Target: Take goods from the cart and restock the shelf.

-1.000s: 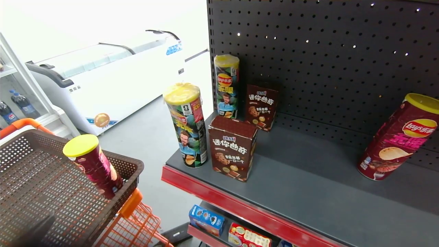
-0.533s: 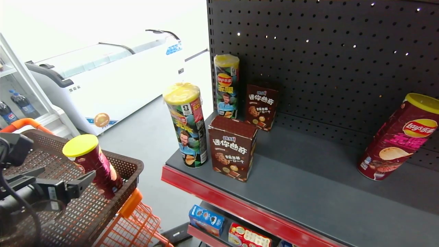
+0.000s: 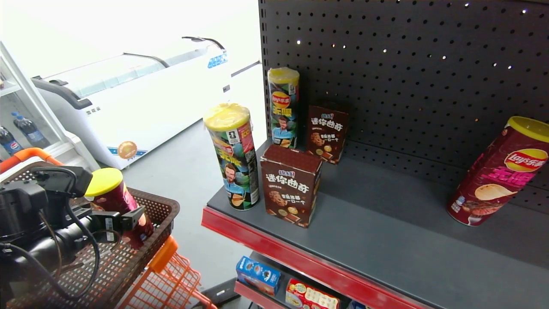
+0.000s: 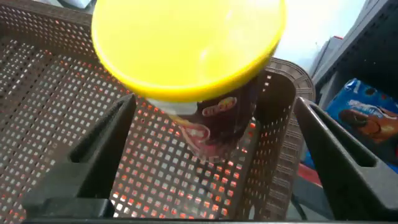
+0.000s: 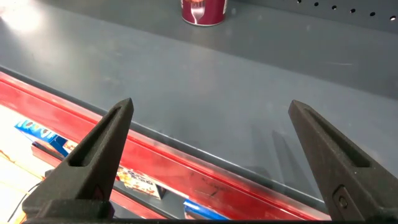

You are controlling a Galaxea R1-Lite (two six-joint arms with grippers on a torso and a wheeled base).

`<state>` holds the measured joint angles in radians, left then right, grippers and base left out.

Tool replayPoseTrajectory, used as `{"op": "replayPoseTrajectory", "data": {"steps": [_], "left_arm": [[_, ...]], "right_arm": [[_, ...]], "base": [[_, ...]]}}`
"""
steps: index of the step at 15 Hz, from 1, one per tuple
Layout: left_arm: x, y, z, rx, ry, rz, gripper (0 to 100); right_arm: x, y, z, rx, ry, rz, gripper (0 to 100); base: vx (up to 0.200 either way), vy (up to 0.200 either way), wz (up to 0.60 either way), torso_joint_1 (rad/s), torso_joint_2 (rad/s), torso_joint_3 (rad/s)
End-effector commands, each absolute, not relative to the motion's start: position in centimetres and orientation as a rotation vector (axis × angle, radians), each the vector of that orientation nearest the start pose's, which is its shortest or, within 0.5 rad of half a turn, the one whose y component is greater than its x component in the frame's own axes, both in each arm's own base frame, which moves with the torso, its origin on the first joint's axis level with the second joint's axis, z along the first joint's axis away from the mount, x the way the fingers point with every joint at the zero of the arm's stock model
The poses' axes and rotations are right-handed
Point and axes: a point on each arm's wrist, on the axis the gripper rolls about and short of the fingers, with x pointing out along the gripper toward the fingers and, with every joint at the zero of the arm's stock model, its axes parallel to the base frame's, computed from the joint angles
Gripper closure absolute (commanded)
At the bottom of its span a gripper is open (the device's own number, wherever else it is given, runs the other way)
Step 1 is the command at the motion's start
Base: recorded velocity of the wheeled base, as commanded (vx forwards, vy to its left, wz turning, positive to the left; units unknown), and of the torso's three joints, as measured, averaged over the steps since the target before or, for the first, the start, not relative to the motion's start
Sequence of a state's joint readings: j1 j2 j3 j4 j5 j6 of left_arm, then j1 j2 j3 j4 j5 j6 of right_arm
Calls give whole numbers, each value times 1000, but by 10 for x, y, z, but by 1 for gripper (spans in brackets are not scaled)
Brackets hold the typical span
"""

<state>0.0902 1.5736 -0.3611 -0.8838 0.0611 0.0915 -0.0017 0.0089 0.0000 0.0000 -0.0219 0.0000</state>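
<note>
Your left tool point(image 4: 214, 109) has come in, jaws wide either side of the yellow-lidded maroon chip can point(image 3: 107, 189) in the brown mesh basket point(image 3: 166, 207); your right tool point(image 5: 211, 109) hangs spread wide.

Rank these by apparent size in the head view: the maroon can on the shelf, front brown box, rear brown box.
1. maroon can
2. front brown box
3. rear brown box; it looks like the same product, just farther from the camera.
</note>
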Motion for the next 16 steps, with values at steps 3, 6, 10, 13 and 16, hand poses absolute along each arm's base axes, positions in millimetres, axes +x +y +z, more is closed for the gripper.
{"op": "replayPoseTrajectory", "data": {"steps": [3, 6, 10, 13, 16], "left_arm": [[250, 32, 104, 74, 379, 167, 0], [256, 37, 98, 63, 382, 182, 0], [269, 39, 93, 56, 368, 186, 0], [279, 40, 87, 55, 374, 184, 0], [286, 41, 90, 40, 346, 187, 100]], "right_arm": [[-22, 0, 76, 0, 8, -25, 0], [-22, 0, 76, 0, 9, -23, 0], [-22, 0, 76, 0, 9, -23, 0], [-22, 0, 76, 0, 9, -23, 0], [-22, 0, 76, 0, 9, -23, 0]], "base": [[0, 0, 0, 0, 0, 0], [0, 0, 0, 0, 0, 0], [0, 0, 0, 0, 0, 0], [0, 0, 0, 0, 0, 0], [0, 0, 0, 0, 0, 0]]}}
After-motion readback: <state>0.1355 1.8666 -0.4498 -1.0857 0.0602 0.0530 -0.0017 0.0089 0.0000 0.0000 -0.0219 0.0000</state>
